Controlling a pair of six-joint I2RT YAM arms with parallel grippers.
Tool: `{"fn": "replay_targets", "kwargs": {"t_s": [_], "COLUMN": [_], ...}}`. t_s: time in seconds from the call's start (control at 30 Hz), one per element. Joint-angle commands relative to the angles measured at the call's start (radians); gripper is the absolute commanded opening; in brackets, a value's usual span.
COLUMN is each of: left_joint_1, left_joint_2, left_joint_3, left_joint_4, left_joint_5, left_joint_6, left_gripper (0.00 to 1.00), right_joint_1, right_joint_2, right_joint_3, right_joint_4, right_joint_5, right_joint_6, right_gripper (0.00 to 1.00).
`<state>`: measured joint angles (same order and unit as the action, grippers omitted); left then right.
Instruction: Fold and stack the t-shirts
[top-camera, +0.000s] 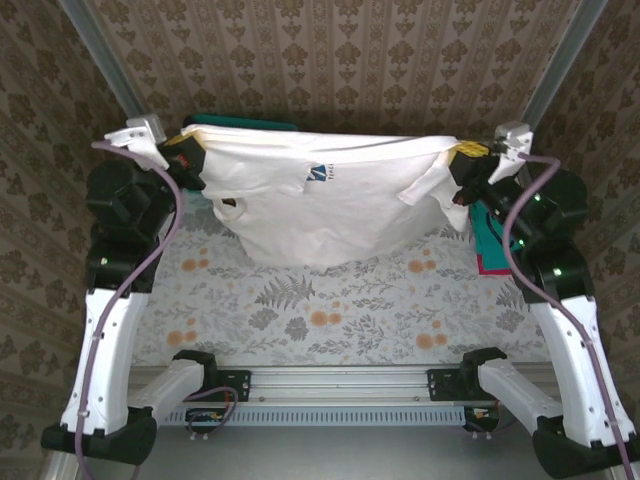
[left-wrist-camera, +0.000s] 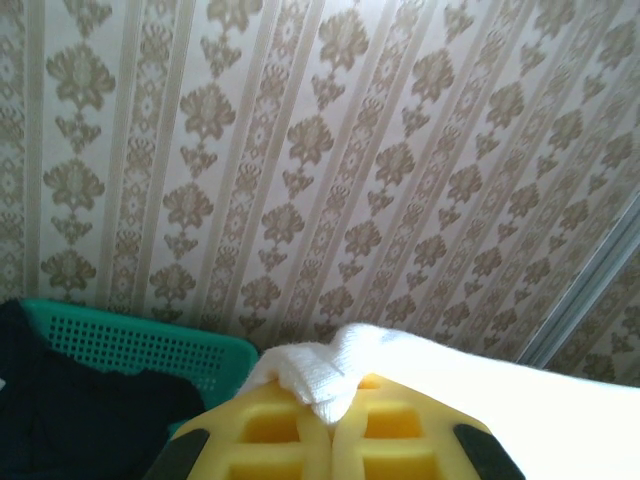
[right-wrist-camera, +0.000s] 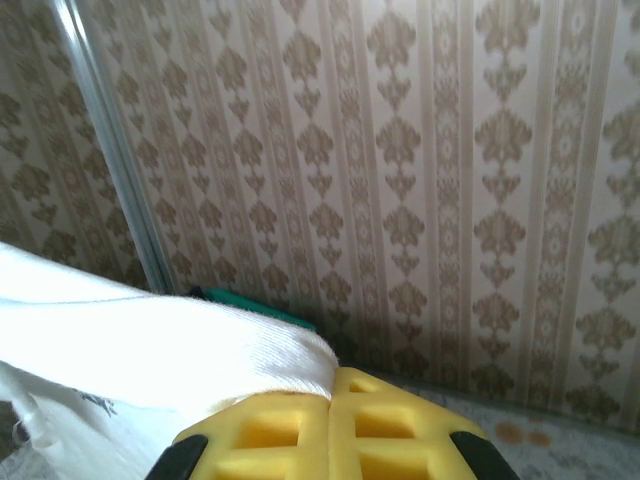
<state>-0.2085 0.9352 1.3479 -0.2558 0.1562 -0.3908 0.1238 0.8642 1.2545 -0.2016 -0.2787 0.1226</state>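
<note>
Top view, L to R: L gripper (top-camera: 186, 157) at upper left is clamped on one corner of the white t-shirt (top-camera: 330, 220). Its wrist cam shows the yellow pads (left-wrist-camera: 270, 430) pressed together w/ a nub of white cloth pinched btwn them. In the lower left of that view a dark shirt (left-wrist-camera: 60, 400) lies crumpled against the teal mesh basket (left-wrist-camera: 130, 345), looks unfolded. Centre of the top view: the white tee hangs stretched btwn both arms, top edge near-straight, body sagging toward the floral table (top-camera: 330, 320); can't tell if the hem touches it. Small blue mark near the middle, sleeves flopping at both ends. Upper right: R gripper (top-camera: 466, 165) likewise closed on the other corner, and its wrist cam confirms white fabric nipped btwn the pads (right-wrist-camera: 390, 430). Just below it, some teal and red cloth (top-camera: 488, 240) sits half hidden behind the R arm; prob other shirts, folded and stacked. Progress, as I read it: partway. Tee is lifted and spread but has no fold yet; a folded stack is in view at right. Left: lay it flat, fold, then do the other shirts and pile them.
</note>
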Motion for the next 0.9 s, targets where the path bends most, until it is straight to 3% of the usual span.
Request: {"fn": "replay_targets", "kwargs": {"t_s": [0.0,0.5,0.87], "left_joint_1": [0.007,0.007,0.009], "left_joint_2": [-0.053,-0.064,0.185], "left_joint_3": [0.056,0.115,0.120], "left_joint_4": [0.032,0.042,0.072], "left_joint_5": [-0.024,-0.012,0.033], "left_joint_6": [0.035,0.050,0.142], "left_gripper": [0.00,0.00,0.00], "right_joint_1": [-0.007,-0.007,-0.008], "right_joint_2": [-0.064,-0.075,0.164], "right_joint_3": [0.062,0.156,0.092], "right_joint_4": [-0.001,-0.075,0.005], "right_joint_5": [-0.006,-0.010,0.058], "right_joint_6": [-0.027,-0.047,-0.110], "right_gripper": [0.00,0.00,0.00]}}
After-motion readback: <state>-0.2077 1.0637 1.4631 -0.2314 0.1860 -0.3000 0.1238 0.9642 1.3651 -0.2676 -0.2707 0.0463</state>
